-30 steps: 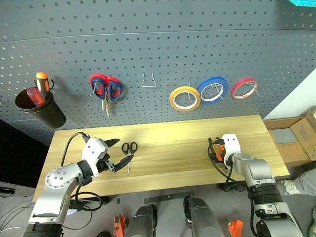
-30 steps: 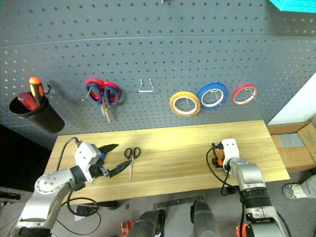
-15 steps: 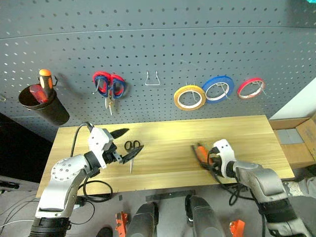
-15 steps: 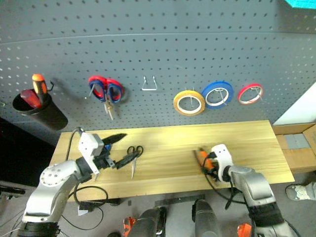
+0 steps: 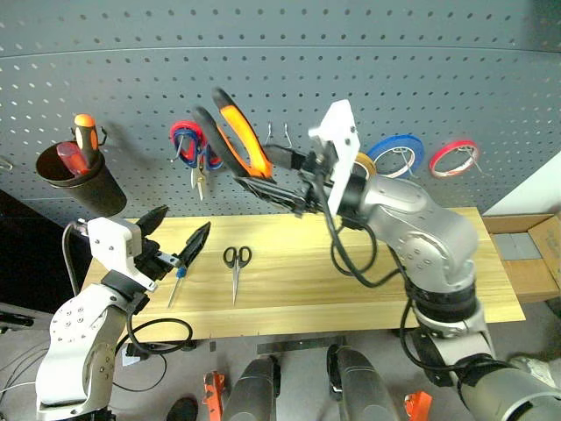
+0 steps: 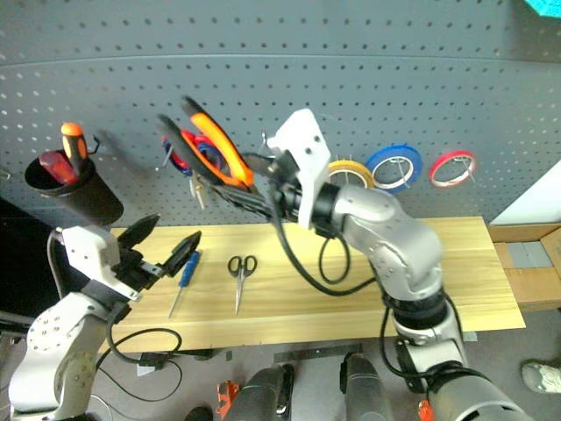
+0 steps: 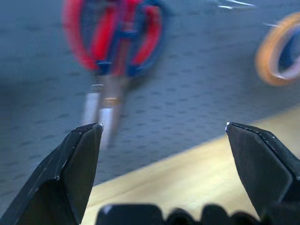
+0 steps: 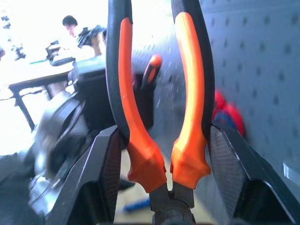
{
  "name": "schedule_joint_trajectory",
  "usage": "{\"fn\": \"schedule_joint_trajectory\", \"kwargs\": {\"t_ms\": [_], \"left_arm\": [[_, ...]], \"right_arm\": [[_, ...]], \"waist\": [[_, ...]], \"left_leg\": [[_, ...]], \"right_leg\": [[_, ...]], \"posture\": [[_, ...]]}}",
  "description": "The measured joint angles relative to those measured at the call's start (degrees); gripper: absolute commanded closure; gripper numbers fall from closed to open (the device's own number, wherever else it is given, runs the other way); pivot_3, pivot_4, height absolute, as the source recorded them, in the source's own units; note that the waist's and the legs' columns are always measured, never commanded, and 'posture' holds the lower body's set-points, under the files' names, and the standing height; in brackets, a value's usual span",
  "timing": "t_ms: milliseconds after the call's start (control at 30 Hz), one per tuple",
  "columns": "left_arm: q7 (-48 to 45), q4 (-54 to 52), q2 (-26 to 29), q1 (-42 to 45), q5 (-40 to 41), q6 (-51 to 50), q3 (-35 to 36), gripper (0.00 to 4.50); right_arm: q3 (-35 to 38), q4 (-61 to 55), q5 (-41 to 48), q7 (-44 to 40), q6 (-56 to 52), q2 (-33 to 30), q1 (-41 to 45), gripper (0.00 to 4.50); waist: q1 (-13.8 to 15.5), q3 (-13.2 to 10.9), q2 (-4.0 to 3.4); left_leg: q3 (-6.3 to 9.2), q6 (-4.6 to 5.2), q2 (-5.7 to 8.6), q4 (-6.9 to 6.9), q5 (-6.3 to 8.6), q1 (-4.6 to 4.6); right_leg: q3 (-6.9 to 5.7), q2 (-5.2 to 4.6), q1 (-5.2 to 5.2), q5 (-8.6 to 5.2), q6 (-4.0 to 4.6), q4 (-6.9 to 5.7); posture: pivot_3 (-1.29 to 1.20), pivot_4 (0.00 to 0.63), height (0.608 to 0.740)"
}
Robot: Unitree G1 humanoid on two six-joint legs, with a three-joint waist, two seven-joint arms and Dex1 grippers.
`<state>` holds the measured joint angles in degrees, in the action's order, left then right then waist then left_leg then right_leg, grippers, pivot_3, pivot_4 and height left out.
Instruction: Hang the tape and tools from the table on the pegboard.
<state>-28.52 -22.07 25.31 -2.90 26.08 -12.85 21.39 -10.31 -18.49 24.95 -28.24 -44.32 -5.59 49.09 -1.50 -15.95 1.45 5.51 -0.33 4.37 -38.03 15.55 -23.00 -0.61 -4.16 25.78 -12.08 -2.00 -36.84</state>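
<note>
My right gripper (image 5: 273, 180) is shut on the pliers (image 5: 238, 132), whose orange-and-black handles (image 8: 187, 117) are raised in front of the pegboard (image 5: 394, 70), close to a bare metal hook (image 5: 280, 134). The yellow tape (image 6: 351, 168) hangs on the pegboard, partly hidden behind that hand. Black-handled scissors (image 5: 235, 266) and a blue-handled screwdriver (image 5: 177, 282) lie on the table (image 5: 377, 281). My left gripper (image 5: 175, 232) hovers open above the table's left end, just over the screwdriver, with nothing between its fingers (image 7: 70, 173).
Red-and-blue-handled scissors (image 5: 188, 145) hang left of the pliers. A black cup (image 5: 74, 180) with an orange-handled screwdriver hangs at far left. Blue (image 5: 399, 151) and red (image 5: 453, 158) tape rings hang at right. A cardboard box (image 5: 535, 254) stands past the table's right end.
My right gripper closed on the pliers at the table's right, lifted them and swung them up and left to the pegboard. My left gripper rose a little, uncovering the screwdriver.
</note>
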Motion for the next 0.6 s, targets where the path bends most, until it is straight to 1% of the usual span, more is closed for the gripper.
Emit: {"fn": "schedule_joint_trajectory", "kwargs": {"t_ms": [167, 333, 500, 600], "left_arm": [[2.6, -0.2, -3.4, -0.1, -1.8, 3.2, -1.6, 0.00], [3.2, -3.0, -5.1, -1.9, -4.1, 3.4, -6.9, 0.00], [4.9, -5.8, -7.8, -3.1, -4.9, 4.6, -9.4, 0.00], [5.5, -6.2, -8.2, -3.7, -5.6, 4.7, -10.5, 0.00]], "right_arm": [[-1.2, 8.6, -8.1, 4.6, 11.2, 2.6, 2.8, 2.31], [0.1, 17.8, -14.7, 11.4, 22.7, 6.3, 5.3, 2.31], [0.4, 25.1, -19.3, 15.7, 31.4, 8.5, 6.3, 2.31], [0.5, 29.0, -19.8, 16.4, 34.2, 9.9, 6.5, 2.31]], "waist": [[0.0, 0.1, 0.09], [-0.2, 0.1, 0.09], [-0.3, 0.1, 0.09], [-0.4, 0.1, 0.09]], "left_leg": [[-0.02, -0.03, 0.00, 0.00, -0.01, 0.02], [-0.10, -0.09, -0.01, 0.03, -0.05, 0.03], [-0.18, -0.10, -0.04, 0.06, -0.06, 0.05], [-0.22, -0.09, -0.04, 0.05, -0.06, 0.05]], "right_leg": [[0.00, 0.01, 0.01, 0.03, 0.05, -0.04], [0.03, 0.04, 0.09, 0.06, 0.10, -0.12], [0.03, 0.08, 0.14, 0.06, 0.10, -0.16], [0.04, 0.10, 0.17, 0.08, 0.14, -0.16]], "posture": [[-0.01, 0.241, 0.740], [0.00, 0.248, 0.740], [0.01, 0.252, 0.740], [0.01, 0.251, 0.740]]}}
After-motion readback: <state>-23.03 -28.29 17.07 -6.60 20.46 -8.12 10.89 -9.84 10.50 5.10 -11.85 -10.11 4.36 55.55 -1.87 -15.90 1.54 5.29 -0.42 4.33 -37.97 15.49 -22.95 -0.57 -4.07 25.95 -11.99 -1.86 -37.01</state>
